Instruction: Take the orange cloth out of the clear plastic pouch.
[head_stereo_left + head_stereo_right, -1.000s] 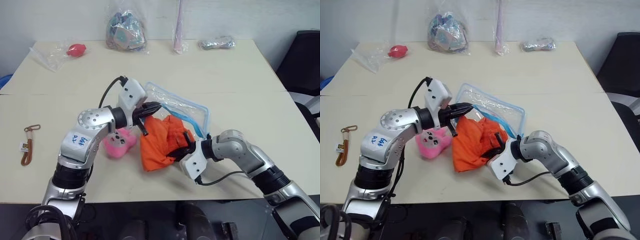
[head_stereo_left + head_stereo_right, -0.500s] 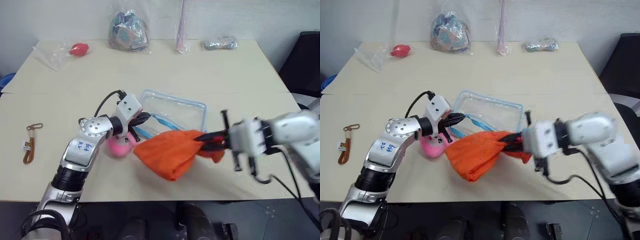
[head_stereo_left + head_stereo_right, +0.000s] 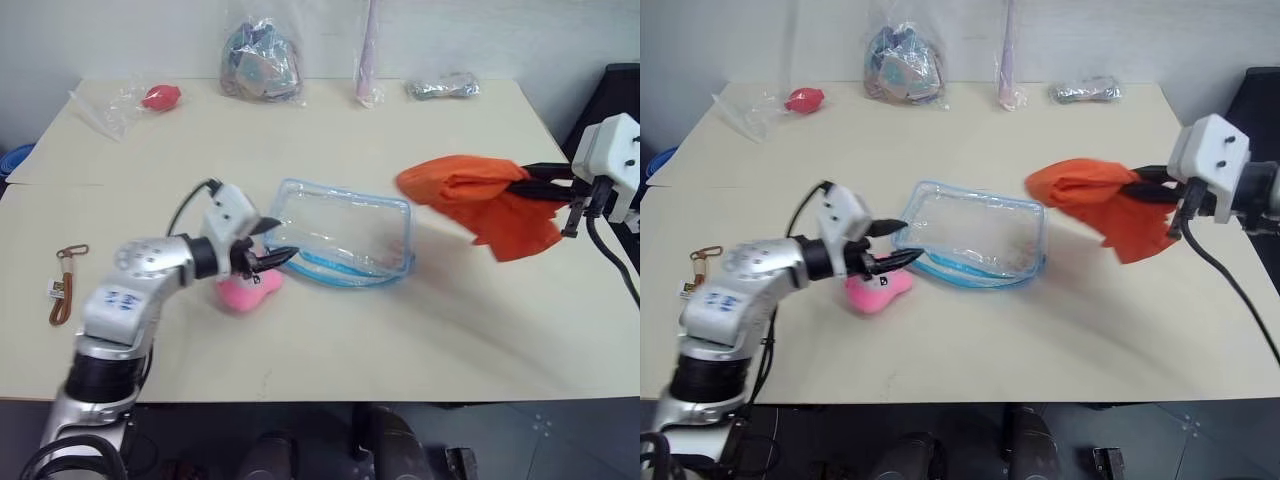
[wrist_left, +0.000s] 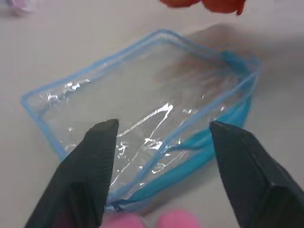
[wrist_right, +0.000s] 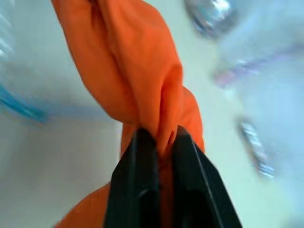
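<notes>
cloth clamped in right gripper, held high, clear of pouch | pouch flat on table, emptied | left gripper fingers spread at pouch edge, released

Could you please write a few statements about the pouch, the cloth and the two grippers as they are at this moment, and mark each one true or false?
1. The orange cloth is fully outside the clear plastic pouch. True.
2. The right gripper is open with nothing in it. False: it is shut on the orange cloth, which it holds in the air to the right of the pouch.
3. The left gripper has its fingers spread apart at the pouch's near edge. True.
4. The pink plush toy lies inside the pouch. False: it lies on the table beside the pouch, under the left gripper.
5. The pouch lies flat on the table. True.
</notes>
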`<state>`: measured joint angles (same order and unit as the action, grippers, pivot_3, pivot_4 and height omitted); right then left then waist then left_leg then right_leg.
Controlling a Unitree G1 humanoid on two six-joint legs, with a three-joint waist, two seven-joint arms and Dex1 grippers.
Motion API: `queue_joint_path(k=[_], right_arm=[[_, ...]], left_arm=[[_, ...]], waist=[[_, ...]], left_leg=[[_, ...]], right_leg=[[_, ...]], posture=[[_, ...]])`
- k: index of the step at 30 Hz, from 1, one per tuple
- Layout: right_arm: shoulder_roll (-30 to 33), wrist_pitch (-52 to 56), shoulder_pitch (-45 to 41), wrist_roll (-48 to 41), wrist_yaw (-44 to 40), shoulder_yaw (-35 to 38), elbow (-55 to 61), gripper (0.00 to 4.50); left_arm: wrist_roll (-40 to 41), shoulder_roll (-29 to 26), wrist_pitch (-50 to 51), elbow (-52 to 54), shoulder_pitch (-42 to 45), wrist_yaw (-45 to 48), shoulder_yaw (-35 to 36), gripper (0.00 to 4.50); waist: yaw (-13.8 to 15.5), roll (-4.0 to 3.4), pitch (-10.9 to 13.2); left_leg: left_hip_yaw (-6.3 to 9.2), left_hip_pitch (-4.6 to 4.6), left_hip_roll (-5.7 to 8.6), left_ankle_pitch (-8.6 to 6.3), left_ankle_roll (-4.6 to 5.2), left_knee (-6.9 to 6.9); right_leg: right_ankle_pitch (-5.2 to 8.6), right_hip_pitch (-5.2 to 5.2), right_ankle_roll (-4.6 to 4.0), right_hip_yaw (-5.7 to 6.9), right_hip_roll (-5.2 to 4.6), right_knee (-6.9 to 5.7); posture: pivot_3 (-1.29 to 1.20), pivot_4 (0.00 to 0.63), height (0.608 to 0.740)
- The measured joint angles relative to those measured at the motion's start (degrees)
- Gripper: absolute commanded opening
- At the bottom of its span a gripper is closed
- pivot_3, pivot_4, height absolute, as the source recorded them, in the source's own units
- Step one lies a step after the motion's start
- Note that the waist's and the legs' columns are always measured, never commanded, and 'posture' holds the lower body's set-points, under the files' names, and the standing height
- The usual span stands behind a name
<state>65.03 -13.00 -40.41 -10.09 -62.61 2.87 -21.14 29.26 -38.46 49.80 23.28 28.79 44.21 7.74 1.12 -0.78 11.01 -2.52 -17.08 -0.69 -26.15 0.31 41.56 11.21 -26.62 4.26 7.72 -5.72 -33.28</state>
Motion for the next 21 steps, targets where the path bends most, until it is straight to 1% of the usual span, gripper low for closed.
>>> queue_joint_path(k=[3, 4, 6, 9, 11, 13, 15, 17, 18, 20, 21], right_arm=[[-1.6, -11.5, 0.4, 5.3, 5.8, 0.2, -5.1, 0.0], [-1.5, -16.4, 1.8, 7.5, 7.8, 0.4, -6.0, 0.0], [-0.8, -26.5, 9.6, 11.8, 11.9, 2.2, -6.2, 0.0], [-1.8, -35.1, 22.4, 16.6, 16.5, 2.3, -7.1, 0.0], [-4.1, -37.8, 28.5, 19.2, 19.0, 1.7, -8.6, 0.0], [-4.6, -39.5, 30.8, 20.7, 20.8, 1.2, -9.1, 0.0], [-4.6, -39.9, 31.1, 20.7, 21.9, 1.3, -10.1, 0.0], [-4.5, -39.5, 31.5, 20.2, 22.2, 1.4, -10.9, 0.71], [-4.5, -39.2, 31.6, 19.6, 22.1, 1.4, -10.9, 0.96], [-4.2, -38.3, 31.9, 17.8, 21.4, 1.4, -10.8, 1.6], [-3.8, -38.1, 32.3, 17.1, 20.9, 1.5, -10.7, 1.98]], left_arm=[[10.8, -2.5, 6.5, 3.2, 0.2, 2.9, 5.8, 3.96], [14.0, -3.3, 8.4, 3.7, 0.4, 3.5, 7.4, 3.96], [18.3, -6.4, 10.2, 3.8, 0.4, 5.1, 10.2, 3.96], [19.6, -11.2, 8.8, 3.8, -0.7, 8.7, 11.9, 3.96], [20.4, -12.8, 7.8, 3.8, -1.7, 11.8, 11.8, 3.96], [21.1, -13.8, 6.4, 3.9, -2.1, 13.7, 11.3, 3.96], [21.1, -14.2, 3.9, 4.3, -2.1, 15.3, 11.3, 3.96], [21.1, -14.6, 2.3, 4.3, -2.1, 16.5, 11.0, 4.0], [21.1, -15.1, 1.8, 4.2, -2.1, 17.1, 10.6, 4.0], [21.1, -16.2, 1.3, 3.4, -1.9, 18.1, 9.8, 4.0], [21.1, -16.4, 1.2, 2.9, -1.8, 18.4, 9.6, 4.0]], waist=[[-0.4, -0.01, 0.0], [-0.3, -0.01, 0.0], [-0.1, 0.01, 0.0], [0.1, 0.0, 0.0], [-0.1, -0.04, 0.0], [-0.7, -0.11, 0.0], [-1.4, -0.11, 0.0], [-1.6, -0.12, 0.0], [-1.7, -0.12, 0.0], [-1.9, -0.13, 0.0], [-1.9, -0.13, 0.0]], left_leg=[[0.02, -0.01, -0.03, 0.02, -0.05, 0.0], [0.09, -0.01, -0.04, 0.03, -0.07, -0.01], [0.3, -0.05, -0.08, 0.02, -0.13, 0.0], [0.26, -0.04, -0.03, 0.02, -0.14, -0.01], [0.05, -0.08, -0.01, 0.02, -0.13, -0.01], [-0.12, -0.02, -0.02, 0.02, -0.13, -0.02], [-0.1, 0.06, -0.07, 0.06, -0.2, -0.04], [-0.12, 0.08, -0.12, 0.07, -0.25, -0.09], [-0.12, 0.08, -0.12, 0.08, -0.27, -0.13], [-0.11, 0.09, -0.13, 0.09, -0.28, -0.17], [-0.11, 0.08, -0.13, 0.09, -0.28, -0.17]], right_leg=[[0.0, 0.0, 0.0, 0.01, 0.0, 0.0], [0.01, 0.0, -0.02, 0.02, 0.0, 0.0], [0.06, 0.05, -0.1, 0.0, 0.0, 0.03], [0.07, 0.09, -0.11, 0.04, 0.0, 0.03], [0.03, 0.12, -0.03, -0.01, 0.02, 0.03], [0.01, 0.19, -0.01, -0.19, 0.03, -0.04], [0.02, 0.28, -0.04, -0.21, 0.14, -0.04], [0.06, 0.23, -0.12, -0.27, 0.2, -0.09], [0.08, 0.2, -0.16, -0.29, 0.2, -0.12], [0.1, 0.19, -0.18, -0.27, 0.21, -0.12], [0.1, 0.19, -0.19, -0.26, 0.21, -0.12]], posture=[[0.0, 0.15, 0.74], [0.0, 0.15, 0.74], [0.0, 0.15, 0.74], [0.0, 0.15, 0.74], [0.0, 0.15, 0.74], [0.0, 0.15, 0.74], [0.0, 0.15, 0.74], [0.0, 0.15, 0.74], [0.0, 0.15, 0.74], [0.0, 0.15, 0.74], [0.0, 0.15, 0.74]])
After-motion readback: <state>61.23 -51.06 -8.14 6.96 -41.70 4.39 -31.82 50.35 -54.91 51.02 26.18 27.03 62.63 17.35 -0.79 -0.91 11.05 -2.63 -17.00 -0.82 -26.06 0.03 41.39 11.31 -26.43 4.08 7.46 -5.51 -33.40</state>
